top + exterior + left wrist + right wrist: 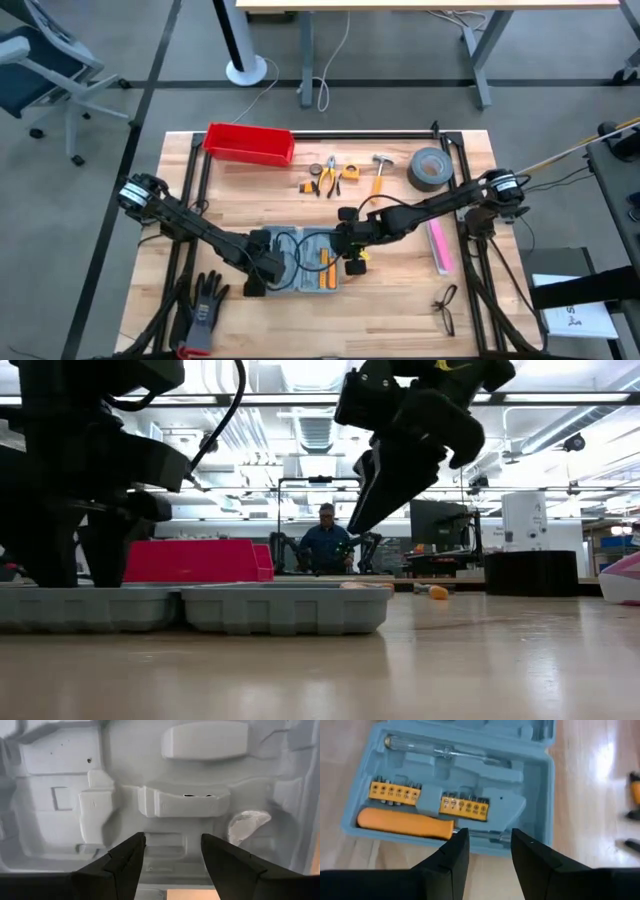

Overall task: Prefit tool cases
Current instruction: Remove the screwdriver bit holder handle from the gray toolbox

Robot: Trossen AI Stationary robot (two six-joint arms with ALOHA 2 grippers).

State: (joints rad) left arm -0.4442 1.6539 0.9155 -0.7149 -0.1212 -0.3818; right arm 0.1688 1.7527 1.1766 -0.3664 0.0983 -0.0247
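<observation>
The tool case (305, 262) lies open and flat on the table, near the front middle. Its right half (455, 785) holds an orange-handled screwdriver (405, 823), yellow bit strips and a clear-handled driver. Its left half (185, 802) shows a grey moulded interior. My left gripper (172, 840) points straight down over that left half, open, with its fingers low at the case (200, 608). My right gripper (490, 837) hangs open above the case's right edge, slanting down, with nothing between its fingers. In the low view it (372, 510) is clear of the case. My left gripper comes from above with its fingers (125, 860) spread over the moulded interior of the case's left half. I cannot tell whether they touch it.
A red bin (249, 143) stands at the far left. Pliers (325, 177), a hammer (381, 172) and a tape roll (430, 168) lie along the far side. A pink thing (439, 246) and glasses (446, 308) are at the right, a black glove (205, 300) at the near left. A person (326, 540) sits far behind.
</observation>
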